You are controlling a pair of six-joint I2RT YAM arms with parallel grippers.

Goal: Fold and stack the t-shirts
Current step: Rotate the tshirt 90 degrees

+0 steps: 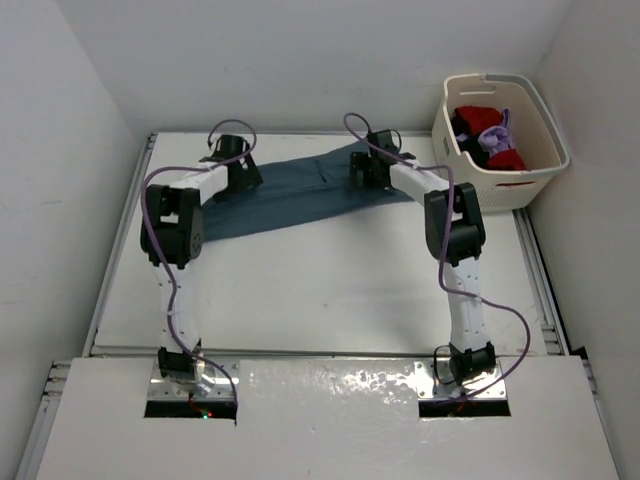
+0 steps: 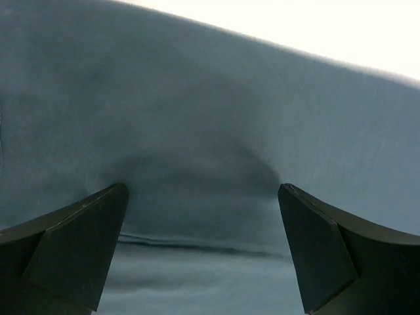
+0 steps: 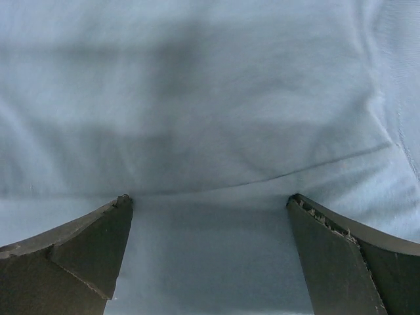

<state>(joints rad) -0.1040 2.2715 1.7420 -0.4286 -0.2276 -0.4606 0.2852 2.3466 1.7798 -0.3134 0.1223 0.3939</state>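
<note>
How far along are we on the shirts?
Nothing is stacked yet. In hand: the blue shirt lies stretched across the far side of the table, with the left gripper and right gripper open just over it, gripping nothing. Left: folding it, then the red shirt, purple shirt and black shirt bunched in the basket.

The white table (image 1: 330,290) has one teal-blue shirt (image 1: 290,195) lying in a long narrow strip across its far side (a bit bunched up at the right end), and a cream basket (image 1: 500,190) sits at its far right corner.
</note>
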